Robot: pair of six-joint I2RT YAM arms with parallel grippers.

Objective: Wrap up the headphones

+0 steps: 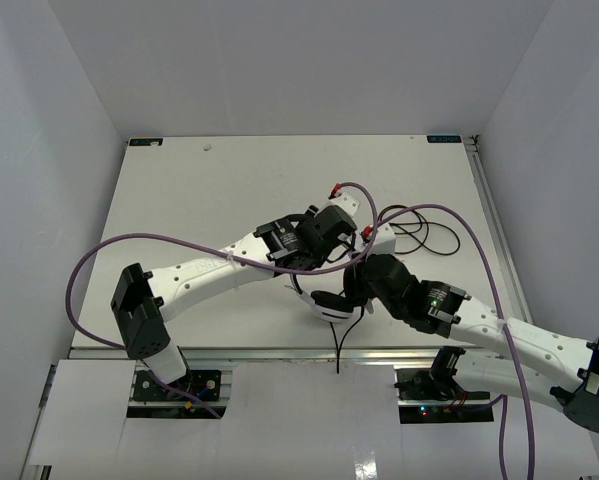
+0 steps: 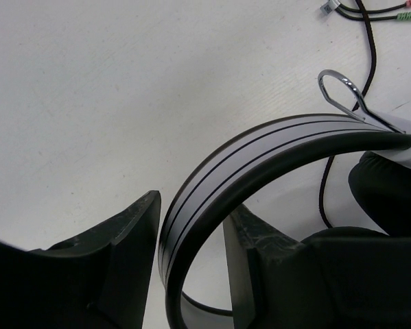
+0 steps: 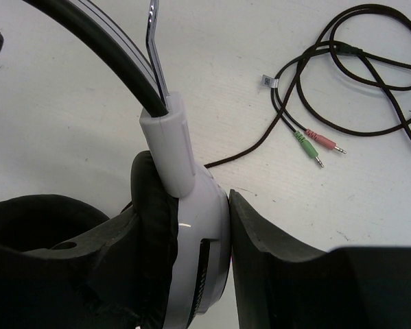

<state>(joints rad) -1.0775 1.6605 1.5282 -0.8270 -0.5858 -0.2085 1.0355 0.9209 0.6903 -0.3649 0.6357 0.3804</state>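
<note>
The headphones (image 1: 329, 307) sit at mid-table between my two arms, lifted a little off the surface. My right gripper (image 1: 351, 290) is shut on one white ear cup (image 3: 202, 199), with its black pad against the left finger. My left gripper (image 1: 324, 270) is open around the striped headband (image 2: 274, 140), which runs up between its fingers (image 2: 130, 233). The thin dark cord (image 3: 370, 75) lies looped on the table beyond, and its green and pink plugs (image 3: 318, 145) lie loose. In the top view the loops (image 1: 424, 232) lie to the right, and one strand (image 1: 339, 345) trails to the near edge.
Thick purple robot cables (image 1: 109, 255) arc over both arms, and one (image 1: 499, 275) crosses above the cord loops. The white table (image 1: 209, 190) has a metal rail along its near edge (image 1: 279, 352). Grey walls stand on three sides.
</note>
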